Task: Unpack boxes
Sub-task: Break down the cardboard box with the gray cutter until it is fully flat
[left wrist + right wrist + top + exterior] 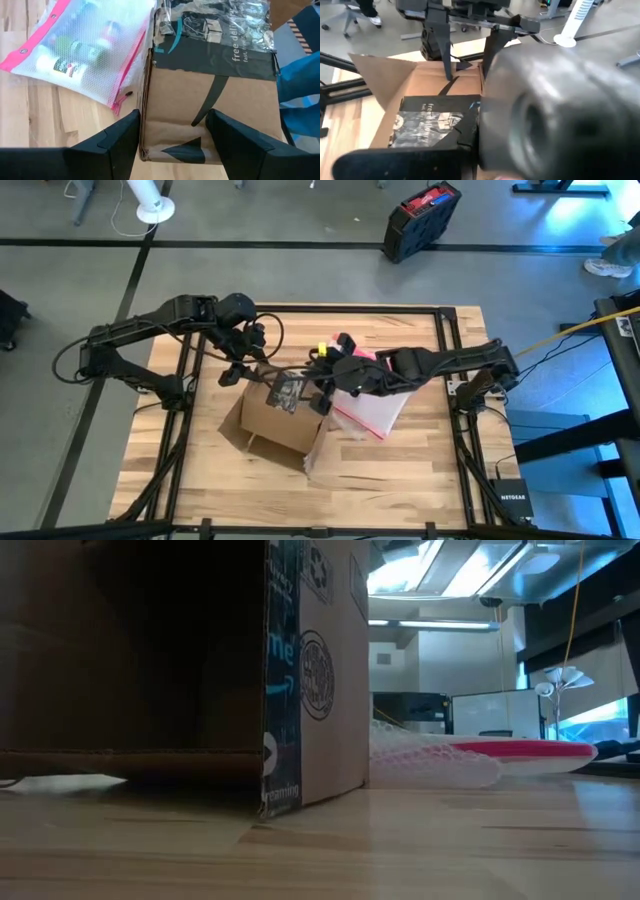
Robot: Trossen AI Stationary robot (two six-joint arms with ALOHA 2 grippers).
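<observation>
Cardboard box (272, 418) lies on the bench (400, 470) in the high view, under both claws. Left wrist view: the left claw (172, 132) stands wide over the box flap. Right wrist view: the right claw (462, 137) grips narrowly a dark grey object (432, 117).

Box (272, 420) mid-table; pouch (372, 408) just right; both hands over box.

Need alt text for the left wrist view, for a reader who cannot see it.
A brown cardboard box with black printed tape across its top fills the view, framed by the left gripper with its two dark fingers spread open. Beside the box, a clear mesh pouch with a pink edge lies on the wooden table.
</observation>
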